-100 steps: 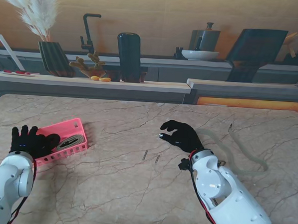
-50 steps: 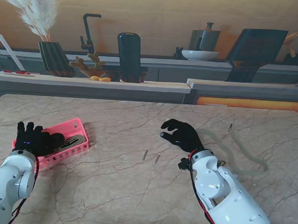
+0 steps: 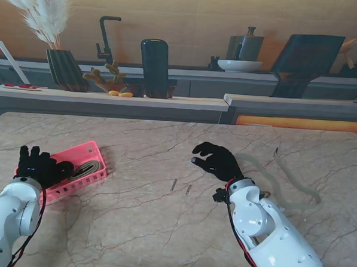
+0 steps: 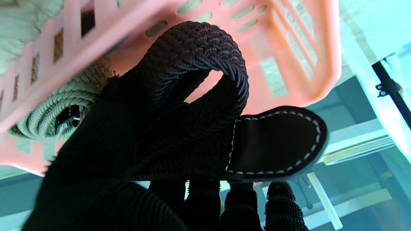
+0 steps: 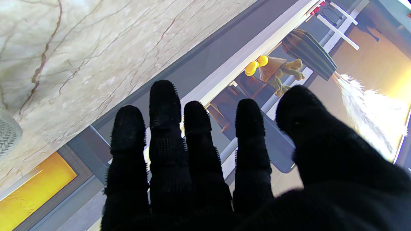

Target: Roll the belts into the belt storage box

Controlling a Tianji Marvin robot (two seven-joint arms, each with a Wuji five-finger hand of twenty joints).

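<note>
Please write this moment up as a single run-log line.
left hand: open, at black braided belt, at pink storage box | beige belt: rolled, in box | right hand: open, empty

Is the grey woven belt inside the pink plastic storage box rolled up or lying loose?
Rolled up. The grey woven belt shows as a tight coil of layers inside the pink plastic storage box, beside the left hand.

No readable text, no labels, brands or numbers anywhere (not on box, belts or counter items)
</note>
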